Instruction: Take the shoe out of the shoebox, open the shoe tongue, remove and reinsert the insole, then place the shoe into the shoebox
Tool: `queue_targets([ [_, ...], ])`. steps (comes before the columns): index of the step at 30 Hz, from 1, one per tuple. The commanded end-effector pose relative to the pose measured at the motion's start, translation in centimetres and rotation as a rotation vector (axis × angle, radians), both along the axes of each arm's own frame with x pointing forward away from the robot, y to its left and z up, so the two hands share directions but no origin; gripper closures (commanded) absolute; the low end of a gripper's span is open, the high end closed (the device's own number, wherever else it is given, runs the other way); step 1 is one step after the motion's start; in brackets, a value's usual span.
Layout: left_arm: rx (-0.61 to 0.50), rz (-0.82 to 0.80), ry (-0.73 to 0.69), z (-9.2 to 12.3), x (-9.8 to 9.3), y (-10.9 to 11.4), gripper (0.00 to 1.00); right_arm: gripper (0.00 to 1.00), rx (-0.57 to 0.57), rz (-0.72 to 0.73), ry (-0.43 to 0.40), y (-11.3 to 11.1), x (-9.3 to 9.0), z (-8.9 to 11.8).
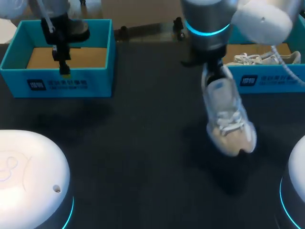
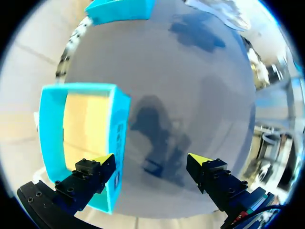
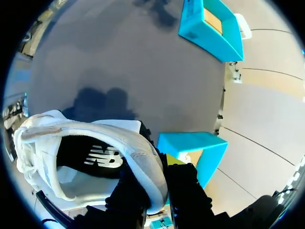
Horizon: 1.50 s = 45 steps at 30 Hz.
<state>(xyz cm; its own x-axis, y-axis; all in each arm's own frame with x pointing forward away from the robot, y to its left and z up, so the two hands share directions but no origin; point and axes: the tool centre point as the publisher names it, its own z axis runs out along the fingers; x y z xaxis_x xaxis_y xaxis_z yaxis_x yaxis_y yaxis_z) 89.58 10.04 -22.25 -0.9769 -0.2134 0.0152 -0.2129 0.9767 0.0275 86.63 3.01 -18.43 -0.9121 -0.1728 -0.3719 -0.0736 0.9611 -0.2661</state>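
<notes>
right jaws clamp shoe (image 3: 138,160) collar — aloft

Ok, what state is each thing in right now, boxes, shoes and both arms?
Left shoebox: open, empty.
Right shoebox: open, second shoe inside.
Held shoe: off the table, gripped at its heel.
Left arm: jaws open, holding nothing.
Right arm: jaws shut on the held shoe.

My right arm (image 1: 208,21) is silver-grey with a glowing cyan ring and white joint cap. My left end effector (image 2: 152,162) has black fingers (image 2: 83,181), yellow tips, seemingly small screws.
</notes>
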Motion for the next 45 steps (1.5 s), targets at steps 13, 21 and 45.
queue_targets([
  [13, 0.003, 0.947, 0.037, 1.7, 1.9, 4.2, 0.00, 1.00, 0.050, 0.044, 0.010, -4.8, 4.2, 2.5],
  [21, 0.027, 1.085, 0.014, 1.4, 2.3, 3.8, 0.00, 1.00, 0.050, 0.044, 0.010, -4.8, 4.2, 2.5],
  [45, -0.001, 1.604, 0.054, 3.5, 5.5, 11.4, 0.00, 1.00, -0.028, 0.035, -0.026, -13.4, 15.3, 8.0],
])
